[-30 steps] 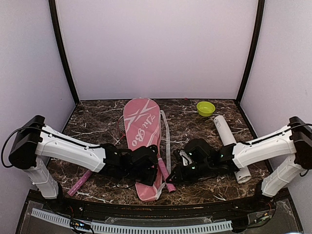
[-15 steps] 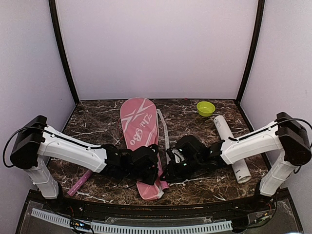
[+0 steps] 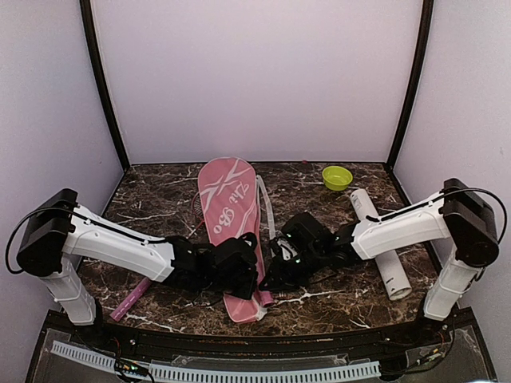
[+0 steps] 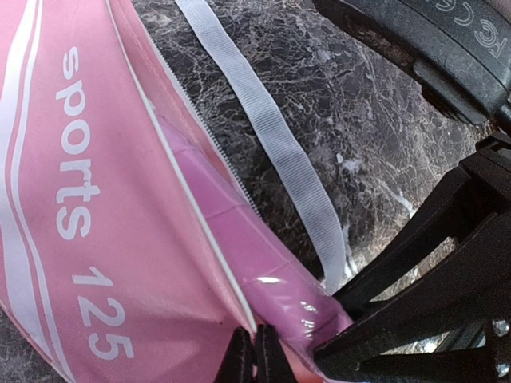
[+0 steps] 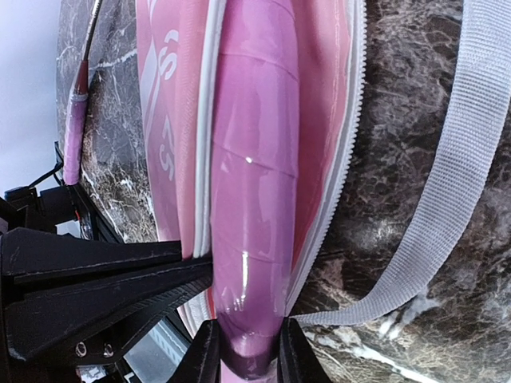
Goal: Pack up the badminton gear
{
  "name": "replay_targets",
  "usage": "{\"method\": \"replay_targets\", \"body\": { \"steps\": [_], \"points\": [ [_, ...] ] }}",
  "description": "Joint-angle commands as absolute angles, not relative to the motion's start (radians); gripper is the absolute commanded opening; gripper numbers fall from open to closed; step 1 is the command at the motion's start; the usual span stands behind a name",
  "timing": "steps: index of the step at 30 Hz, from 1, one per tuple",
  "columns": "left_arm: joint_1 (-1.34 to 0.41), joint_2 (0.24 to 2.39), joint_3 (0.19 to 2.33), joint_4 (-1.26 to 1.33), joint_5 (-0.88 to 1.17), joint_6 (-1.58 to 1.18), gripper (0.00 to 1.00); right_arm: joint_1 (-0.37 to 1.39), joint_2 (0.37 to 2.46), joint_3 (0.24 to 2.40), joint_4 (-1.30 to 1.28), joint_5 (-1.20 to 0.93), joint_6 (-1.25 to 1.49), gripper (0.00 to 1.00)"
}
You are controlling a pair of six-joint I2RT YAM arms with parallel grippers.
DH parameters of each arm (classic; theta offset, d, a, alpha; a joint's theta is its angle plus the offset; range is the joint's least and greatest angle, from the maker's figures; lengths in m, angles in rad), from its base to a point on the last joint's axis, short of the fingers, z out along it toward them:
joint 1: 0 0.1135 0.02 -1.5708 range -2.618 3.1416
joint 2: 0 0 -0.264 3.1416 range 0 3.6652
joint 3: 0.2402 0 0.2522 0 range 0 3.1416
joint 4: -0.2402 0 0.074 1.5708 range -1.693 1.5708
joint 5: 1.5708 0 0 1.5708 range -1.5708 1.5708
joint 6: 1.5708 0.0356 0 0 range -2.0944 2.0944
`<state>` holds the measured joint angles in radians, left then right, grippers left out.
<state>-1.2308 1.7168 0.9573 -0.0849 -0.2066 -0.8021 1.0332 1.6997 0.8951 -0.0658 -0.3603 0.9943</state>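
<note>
In the last second the right gripper (image 5: 247, 351) has slid left across the table (image 3: 160, 199). The pink handle (image 5: 251, 199) that it pinches by the end has gone with it. Before, the handle lay out beside the cover (image 3: 230, 215). Now most of it sits inside the open zip edge. The left gripper (image 4: 254, 355) is pressed shut on that edge, near the bottom of the cover. So one racket looks almost packed, with maybe one last push to go. The other racket (image 3: 132, 297) lies on the table to the left, and the tube (image 3: 379, 239) lies on the right. The cover is soft, flat pink cloth with white letters. The handle is round, smooth and shiny. The strap (image 5: 455, 159) is a flat white woven band. The table is dark stone with white veins.
</note>
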Motion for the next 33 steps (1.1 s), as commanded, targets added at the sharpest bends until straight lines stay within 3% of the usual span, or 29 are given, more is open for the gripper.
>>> {"method": "replay_targets", "body": {
  "steps": [1,8,11,23,27,33],
  "points": [
    [-1.257,1.7,0.947,-0.061,-0.112,-0.77,0.0,1.008,1.71,0.984,0.111,-0.335,0.979,0.09],
    [-1.258,1.663,0.937,-0.02,-0.104,-0.764,0.0,1.0,1.757,0.972,0.199,-0.347,0.985,0.09],
    [-1.258,1.649,0.94,-0.036,-0.116,-0.788,0.0,0.996,1.777,0.974,0.206,-0.334,0.977,0.04],
    [-1.257,1.602,0.885,0.065,-0.082,-0.853,0.0,0.989,1.813,0.956,0.323,-0.334,0.955,0.08],
    [-1.254,1.606,0.875,0.035,-0.096,-0.894,0.0,0.989,1.787,0.932,0.386,-0.325,0.938,0.16],
    [-1.236,1.608,0.865,-0.033,-0.145,-0.982,0.0,0.989,1.749,0.909,0.277,-0.303,0.897,0.27]
  ]
}}
